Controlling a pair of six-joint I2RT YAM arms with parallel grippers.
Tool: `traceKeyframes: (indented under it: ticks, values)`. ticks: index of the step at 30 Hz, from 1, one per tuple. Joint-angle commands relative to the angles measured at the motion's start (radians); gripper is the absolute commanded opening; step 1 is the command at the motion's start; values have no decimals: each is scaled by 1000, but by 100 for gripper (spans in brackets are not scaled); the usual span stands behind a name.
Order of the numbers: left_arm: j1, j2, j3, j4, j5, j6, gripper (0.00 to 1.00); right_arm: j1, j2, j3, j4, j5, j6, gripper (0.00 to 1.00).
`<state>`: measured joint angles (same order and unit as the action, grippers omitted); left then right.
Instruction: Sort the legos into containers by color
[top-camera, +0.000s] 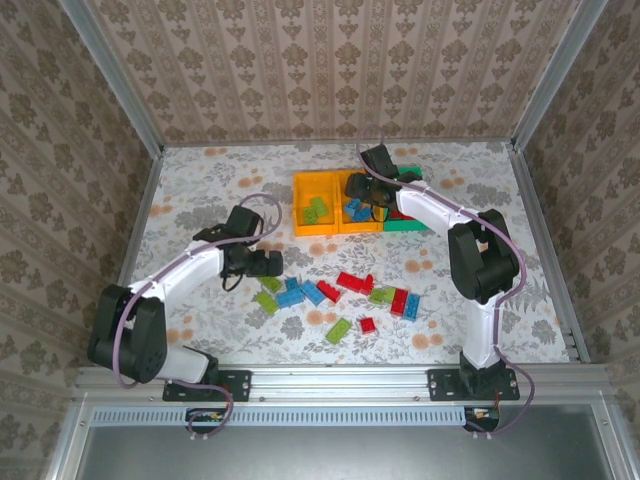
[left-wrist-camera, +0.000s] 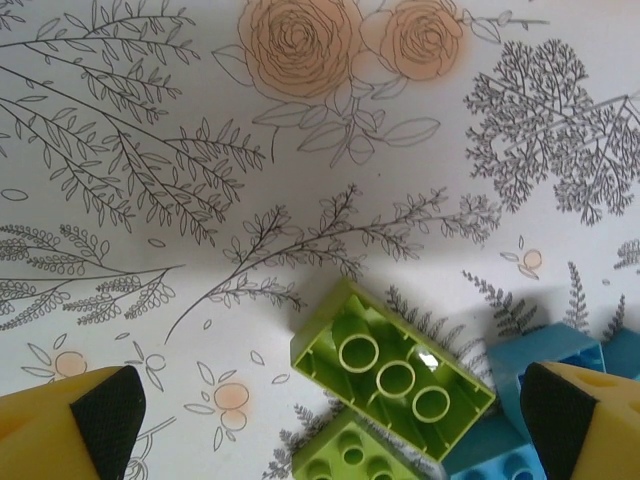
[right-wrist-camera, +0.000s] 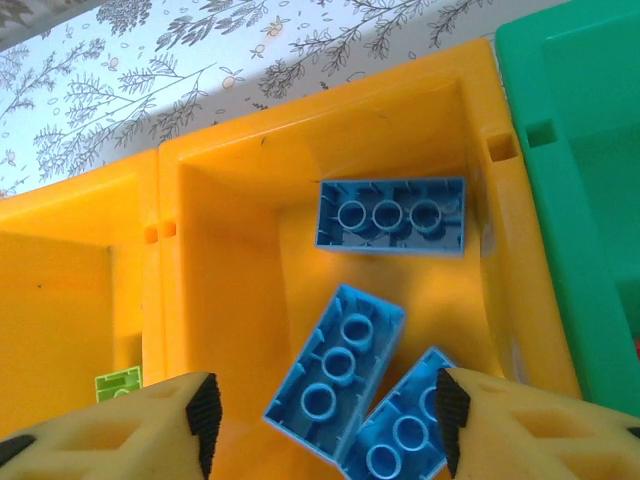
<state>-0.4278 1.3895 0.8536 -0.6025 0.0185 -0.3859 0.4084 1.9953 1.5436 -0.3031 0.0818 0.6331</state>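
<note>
Legos (left-wrist-camera: 395, 375): moulded plastic, smooth and glossy, highlights on lime pieces. Containers (right-wrist-camera: 300, 170): smooth plastic, soft sheen on the walls. Surface (left-wrist-camera: 200, 150): matt covering with printed floral linework; paper or cloth not determinable. Pads (left-wrist-camera: 105, 420) of the left end effector (left-wrist-camera: 325, 425): matt black, finely textured, set on smooth yellow plastic fingers (left-wrist-camera: 35, 435). Near frame rail (top-camera: 340, 380): brushed metal.

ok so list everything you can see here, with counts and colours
orange-yellow plastic bins: two, orange-yellow, side by side at the table's far middle
green plastic bin: one, green, right end of that row
blue studded plastic bricks: three in the middle bin, about three loose on the table
lime green studded plastic bricks: a few in the left-end bin, about four loose
red studded plastic bricks: about five, loose
floral-patterned table: one, white
left gripper: yellow-fingered, open over a loose lime brick
right gripper: yellow-fingered, open over the blue bricks' bin
</note>
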Motion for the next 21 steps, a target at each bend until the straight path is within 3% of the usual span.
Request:
traceKeyframes:
  ticks: [1, 4, 9, 21]
  values:
    - [-12, -40, -24, -19, 22, 68, 100, -3, -6, 5, -26, 5, -2, 69]
    - [-54, -61, -39, 1, 32, 113, 100, -2, -15, -4, -25, 7, -2, 74]
    - [-137, -40, -24, -27, -47, 166, 100, -2, -28, -16, -24, 9, 9, 81]
    - [-178, 66, 28, -104, -156, 207, 98, -5, -76, -45, -26, 19, 5, 87]
